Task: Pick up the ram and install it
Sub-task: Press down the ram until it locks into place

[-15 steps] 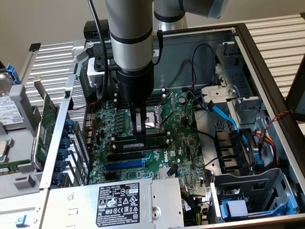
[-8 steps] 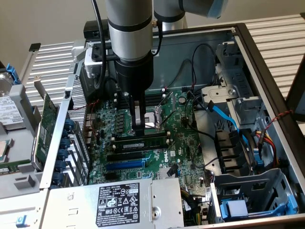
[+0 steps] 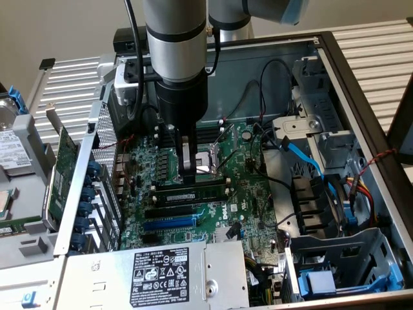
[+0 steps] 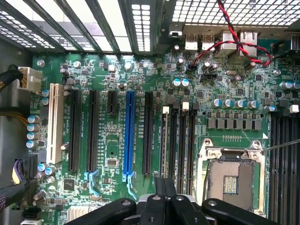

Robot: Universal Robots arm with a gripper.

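The ram (image 3: pixel 193 193) sits in a motherboard (image 4: pixel 140 65) slot under the gripper (image 3: pixel 188 173), fingers pressed together, beside the CPU socket (image 4: pixel 230 177).

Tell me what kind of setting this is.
Likely a PC repair or assembly bench, not a home. An open computer case lies on its side with the green motherboard bare, a hard drive sits loose beside it, and the robot's tool reaches down over the memory slots.
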